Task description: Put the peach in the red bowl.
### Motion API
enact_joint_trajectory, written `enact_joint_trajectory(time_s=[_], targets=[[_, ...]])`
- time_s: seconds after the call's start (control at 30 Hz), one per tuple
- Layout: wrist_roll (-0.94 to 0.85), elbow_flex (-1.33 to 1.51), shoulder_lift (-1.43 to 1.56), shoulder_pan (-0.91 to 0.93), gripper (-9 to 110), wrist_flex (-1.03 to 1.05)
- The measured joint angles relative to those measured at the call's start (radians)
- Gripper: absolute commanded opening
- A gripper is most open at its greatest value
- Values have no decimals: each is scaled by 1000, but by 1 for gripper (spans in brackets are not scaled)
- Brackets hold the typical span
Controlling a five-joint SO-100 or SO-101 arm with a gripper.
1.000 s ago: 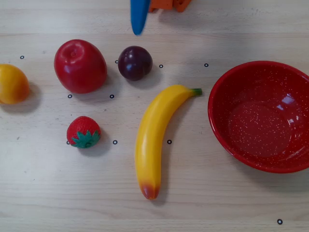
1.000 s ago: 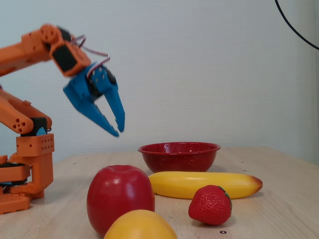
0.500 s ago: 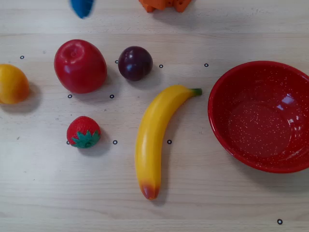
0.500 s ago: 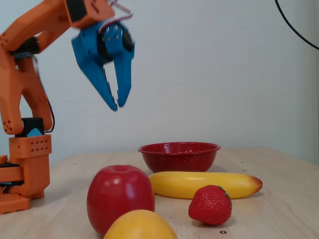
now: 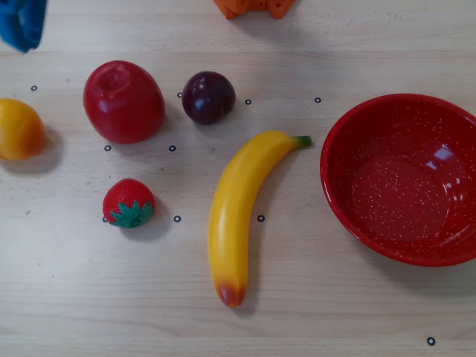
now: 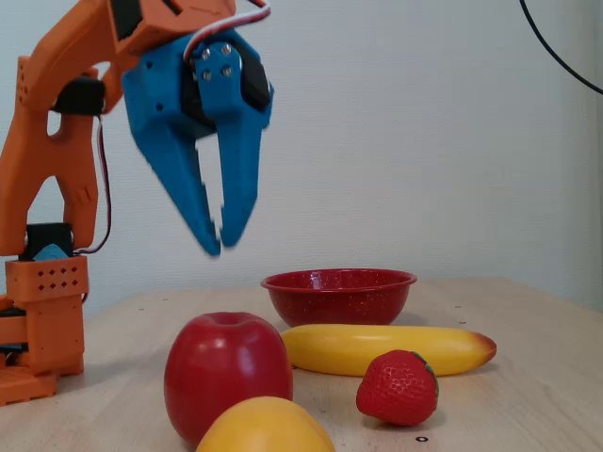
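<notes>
Five toy fruits lie on the pale wooden worktop (image 5: pixel 335 312), one of each kind, beside one bowl. In the overhead view, one peach (image 5: pixel 19 129) sits at the far left edge, partly cut off by the frame, bare and apart from everything else. Just right of it stands one red apple (image 5: pixel 123 101), then one dark plum (image 5: pixel 208 97). One strawberry (image 5: pixel 129 203) lies below the apple, and one banana (image 5: pixel 239 210) runs lengthwise through the middle, its green stem pointing toward the red bowl (image 5: pixel 342 201), which stands at the right edge and is empty.

In the fixed view the peach (image 6: pixel 264 427) is nearest the camera at the bottom, in front of the apple (image 6: pixel 226 374). The one blue end effector (image 6: pixel 219 237) hangs in the air well above the fruit, fingers pointing down, slightly parted with a narrow gap between the tips, holding nothing. Overhead, only a blue corner of it (image 5: pixel 22 22) shows at top left, above the peach
</notes>
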Motion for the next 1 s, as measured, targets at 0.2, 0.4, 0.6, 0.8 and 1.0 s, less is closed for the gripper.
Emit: enact_joint_trajectory(time_s=[0.2, 0.4, 0.6, 0.8, 1.0], targets=[[123, -67, -109, -51, 9, 0], [242, -69, -155, -83, 30, 28], [350, -175, -252, -161, 41, 43], [390, -296, -397, -172, 47, 43], [456, -311, -465, -184, 55, 43]])
